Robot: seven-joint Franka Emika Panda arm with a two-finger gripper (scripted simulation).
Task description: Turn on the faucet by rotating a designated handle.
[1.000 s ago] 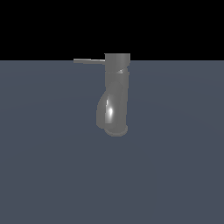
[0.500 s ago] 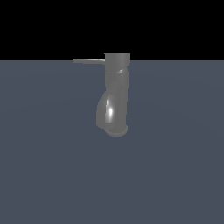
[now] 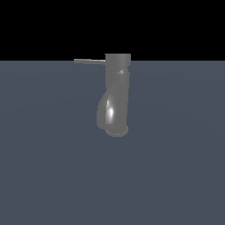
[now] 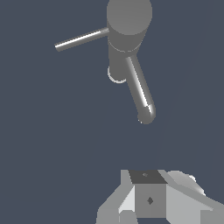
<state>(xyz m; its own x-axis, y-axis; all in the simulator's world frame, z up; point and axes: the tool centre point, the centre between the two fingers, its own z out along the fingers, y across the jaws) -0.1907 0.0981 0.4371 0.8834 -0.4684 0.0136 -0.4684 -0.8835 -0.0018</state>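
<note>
The faucet [image 3: 117, 94] is a dull grey upright cylinder with a bulging spout and a shiny highlight, standing on the flat grey-blue floor. The handle [image 3: 89, 61] is a thin grey rod that sticks out from the faucet's top toward the exterior view's left. The wrist view looks down on the faucet [image 4: 129, 26], its handle [image 4: 81, 39] and its spout [image 4: 141, 92]. My gripper [image 4: 146, 176] shows only in the wrist view, well apart from the faucet and touching nothing. Its fingers stand together as one block, shut and empty. It is out of the exterior view.
The grey-blue floor [image 3: 52, 167] runs flat around the faucet. Above its far edge the background is black.
</note>
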